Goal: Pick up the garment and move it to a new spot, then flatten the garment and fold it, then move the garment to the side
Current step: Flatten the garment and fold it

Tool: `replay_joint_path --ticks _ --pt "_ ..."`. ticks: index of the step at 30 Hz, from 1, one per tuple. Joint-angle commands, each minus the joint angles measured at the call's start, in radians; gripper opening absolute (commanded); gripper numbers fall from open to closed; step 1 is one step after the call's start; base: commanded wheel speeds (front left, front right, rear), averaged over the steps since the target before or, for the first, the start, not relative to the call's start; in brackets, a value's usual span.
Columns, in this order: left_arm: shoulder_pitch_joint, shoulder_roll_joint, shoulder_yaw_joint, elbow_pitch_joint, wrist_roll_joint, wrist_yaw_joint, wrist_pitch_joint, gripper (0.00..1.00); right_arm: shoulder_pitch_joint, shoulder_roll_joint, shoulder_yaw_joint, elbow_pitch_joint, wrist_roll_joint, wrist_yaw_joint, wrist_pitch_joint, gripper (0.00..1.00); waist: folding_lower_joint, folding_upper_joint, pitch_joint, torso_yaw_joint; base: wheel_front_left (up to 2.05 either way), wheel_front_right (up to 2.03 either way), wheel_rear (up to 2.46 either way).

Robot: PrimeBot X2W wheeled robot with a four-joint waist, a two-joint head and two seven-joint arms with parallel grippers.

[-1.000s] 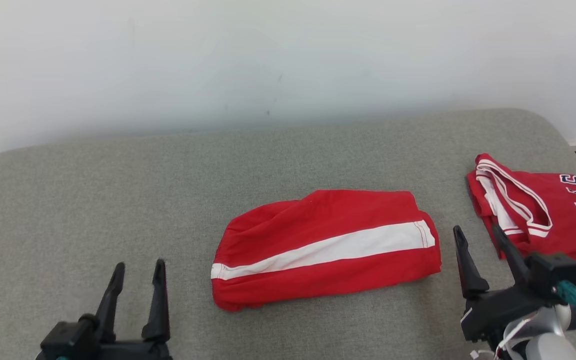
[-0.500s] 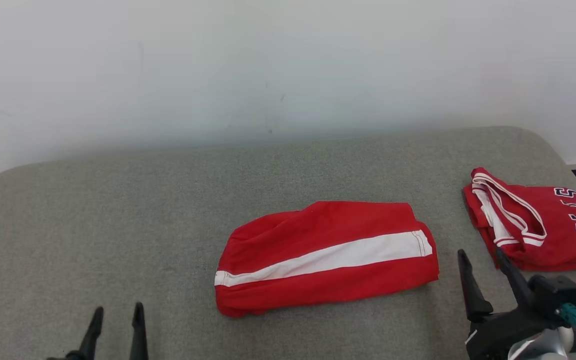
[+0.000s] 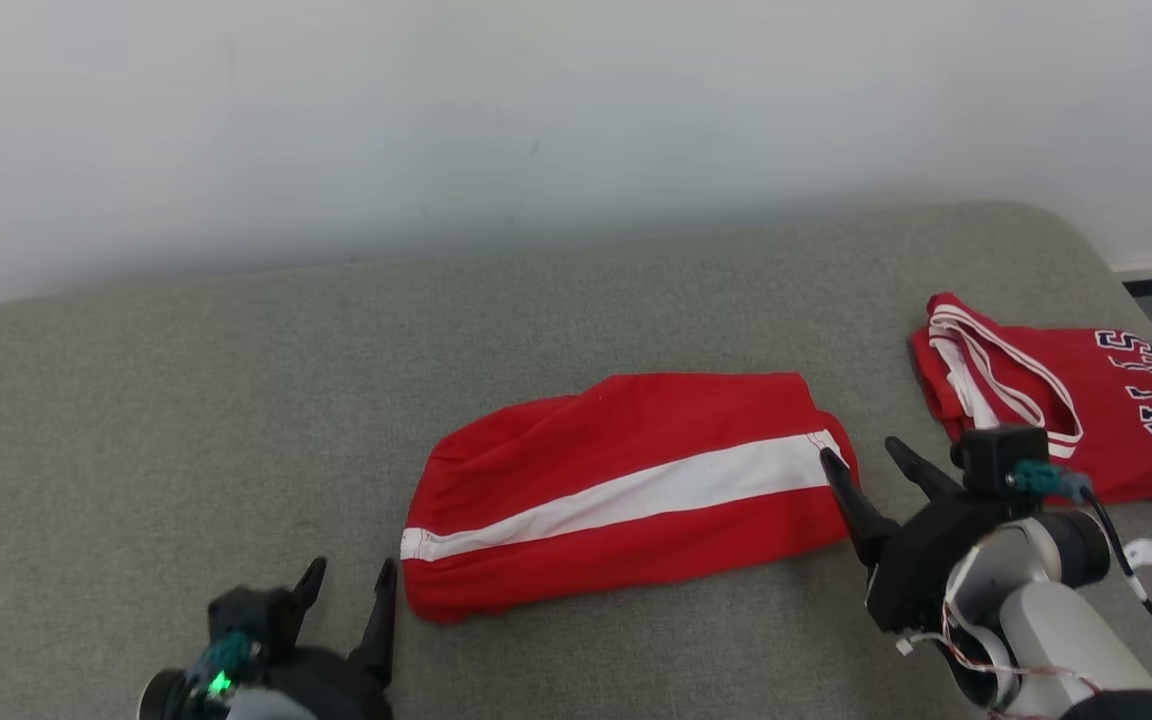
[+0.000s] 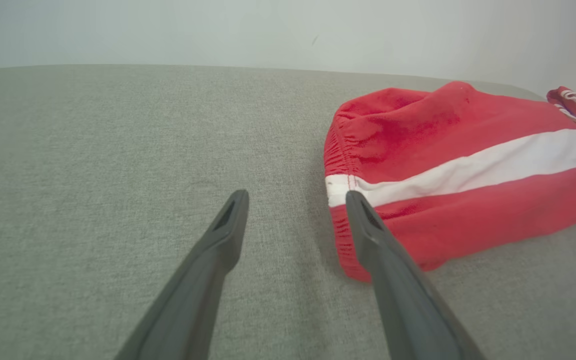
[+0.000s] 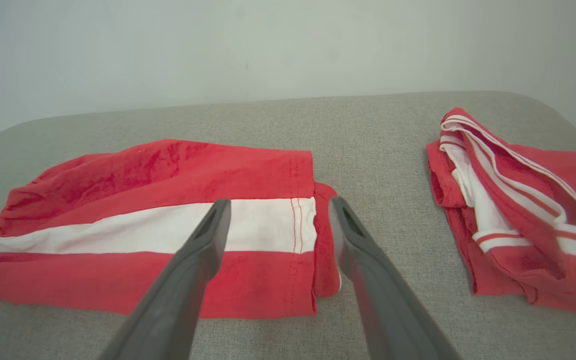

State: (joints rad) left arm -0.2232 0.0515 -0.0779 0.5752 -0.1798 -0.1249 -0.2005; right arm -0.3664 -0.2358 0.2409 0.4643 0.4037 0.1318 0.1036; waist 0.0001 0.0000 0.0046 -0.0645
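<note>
The garment [image 3: 626, 490] is a pair of red shorts with a white stripe, lying folded in the middle of the grey cushion [image 3: 186, 400]. My left gripper [image 3: 351, 572] stands open just off its left waistband end; in the left wrist view the right finger [image 4: 368, 235] lies over the garment [image 4: 468, 165] edge. My right gripper [image 3: 858, 450] is open at the garment's right end, its fingers straddling the hem of the garment [image 5: 143, 220] in the right wrist view. Nothing is held by either gripper [image 4: 295, 196] [image 5: 279, 201].
A red jersey [image 3: 1066, 400] with white trim and dark lettering lies crumpled at the cushion's right side, also visible as the jersey [image 5: 518, 215] in the right wrist view. A pale wall rises behind the cushion. The cushion's rounded right edge is close beyond the jersey.
The head camera has shifted. My right gripper has moved left up to the garment's right end, and my left gripper has moved right toward its left end. The garment has not moved.
</note>
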Motion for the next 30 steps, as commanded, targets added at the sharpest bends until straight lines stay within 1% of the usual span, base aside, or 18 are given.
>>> replay_joint_path --ticks 1,5,7,10,14,15,16,17,18,19,25,30 --pt "-0.041 0.000 -0.011 0.019 -0.006 -0.004 0.012 1.00 -0.031 -0.007 0.016 0.015 0.019 -0.003 0.023 1.00 -0.0001 0.0000 0.029 -0.012 0.00 0.00 0.00" --pt "-0.125 0.001 -0.050 0.088 -0.050 -0.005 0.085 1.00 -0.098 -0.017 0.067 0.058 0.063 -0.003 0.095 1.00 -0.0001 0.0000 0.070 -0.011 0.00 0.00 0.00" --pt "-0.164 -0.001 -0.076 0.107 -0.073 -0.002 0.117 1.00 -0.122 -0.018 0.075 0.080 0.083 -0.003 0.133 1.00 -0.0001 0.0000 0.084 -0.007 0.00 0.00 0.00" --pt "-0.200 0.001 -0.109 0.132 -0.106 0.023 0.161 1.00 -0.147 -0.020 0.103 0.088 0.110 -0.003 0.169 1.00 -0.0001 0.0000 0.098 -0.003 0.00 0.00 0.00" --pt "-0.229 0.000 -0.146 0.137 -0.144 0.046 0.180 1.00 -0.159 -0.031 0.123 0.082 0.136 -0.003 0.180 1.00 -0.0001 0.0000 0.110 0.000 0.00 0.00 0.00" --pt "-0.234 0.000 -0.160 0.146 -0.160 0.054 0.195 0.98 -0.162 -0.033 0.134 0.081 0.141 -0.003 0.186 1.00 -0.0001 0.0000 0.113 0.001 0.00 0.00 0.00" --pt "-0.237 0.000 -0.165 0.146 -0.165 0.053 0.199 0.87 -0.162 -0.034 0.138 0.079 0.147 -0.003 0.191 1.00 -0.0001 0.0000 0.115 0.002 0.00 0.00 0.00" --pt "-0.238 0.000 -0.169 0.148 -0.171 0.054 0.205 0.65 -0.162 -0.034 0.140 0.078 0.157 -0.003 0.197 1.00 -0.0001 0.0000 0.116 0.002 0.00 0.00 0.00" --pt "-0.239 0.000 -0.174 0.149 -0.177 0.057 0.207 0.26 -0.163 -0.037 0.142 0.075 0.163 -0.003 0.204 1.00 -0.0001 0.0000 0.118 0.002 0.00 0.00 0.00" --pt "-0.240 0.000 -0.178 0.148 -0.182 0.058 0.207 0.00 -0.164 -0.040 0.145 0.073 0.170 -0.003 0.213 1.00 -0.0001 0.0000 0.121 0.002 0.00 0.00 0.00" --pt "-0.240 0.000 -0.199 0.148 -0.214 0.059 0.208 0.00 -0.172 -0.052 0.131 0.065 0.194 -0.003 0.238 1.00 -0.0001 0.0000 0.135 0.008 0.00 0.00 0.00" --pt "-0.244 0.000 -0.221 0.150 -0.230 0.066 0.191 0.00 -0.182 -0.052 0.089 0.088 0.169 -0.003 0.254 1.00 -0.0001 0.0000 0.143 0.014 0.00 0.00 0.00"
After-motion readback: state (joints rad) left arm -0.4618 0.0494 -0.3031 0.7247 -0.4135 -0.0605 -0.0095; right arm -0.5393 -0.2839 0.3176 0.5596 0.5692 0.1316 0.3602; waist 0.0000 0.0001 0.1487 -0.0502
